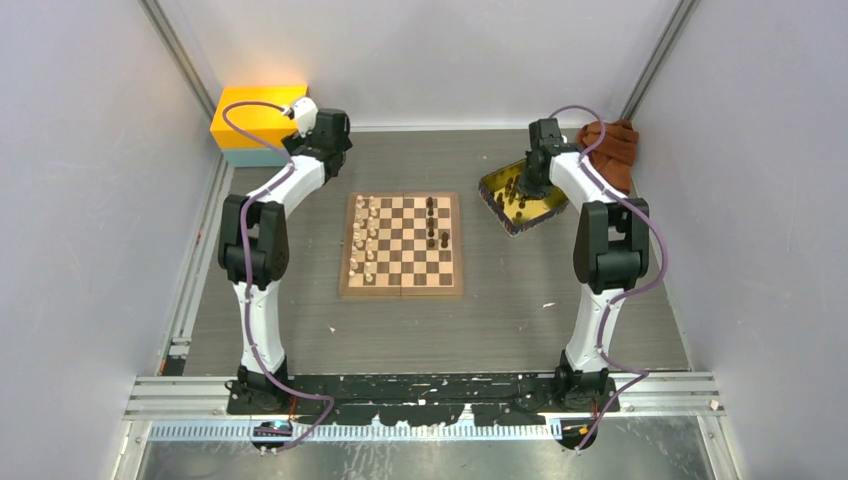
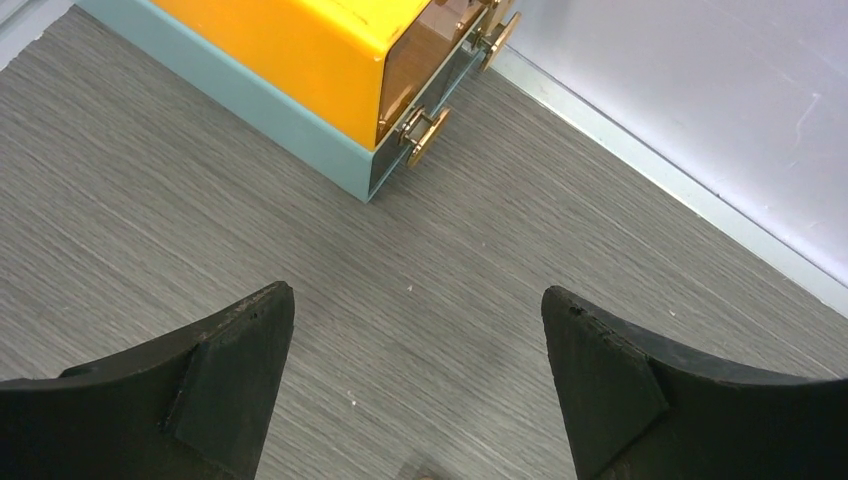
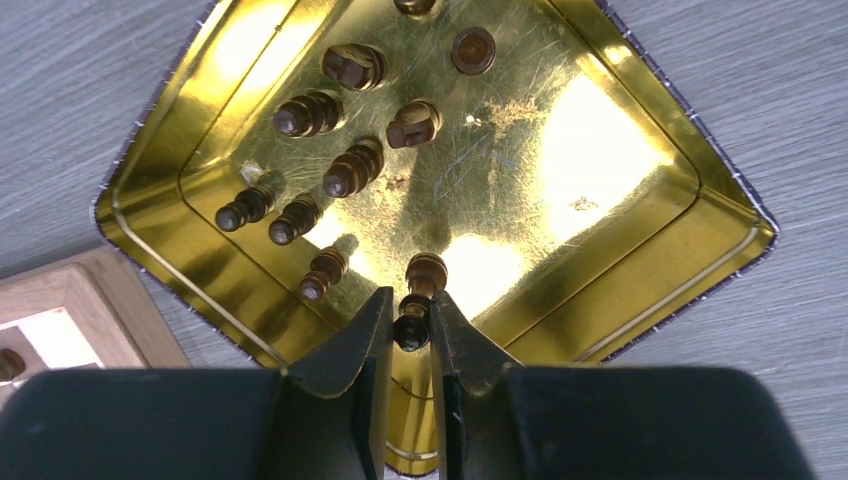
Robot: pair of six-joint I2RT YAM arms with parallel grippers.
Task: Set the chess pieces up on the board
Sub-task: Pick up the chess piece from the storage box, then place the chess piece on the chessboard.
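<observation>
the step in hand is picking a dark man out of the tray. the right gripper hangs over the shallow gold metal tray with its two fingers pinched on the head of a small dark brown turned wooden chess piece, close to the tray's near edge (whether its base has left the tray floor cannot be told). several other dark pieces stand further in.

the square wooden chessboard with light and dark checks lies apart from the tray, to its left. the board's left files hold the pale cream pieces; its right side has only a few dark ones.

the left gripper is spread wide and holds nothing, over the grey table near a yellow box on a teal base.

the next move probably calls for a straight lift clear of neighbours and rim. then comes a carry to a free square on the board's right side, setting the piece down upright.
</observation>
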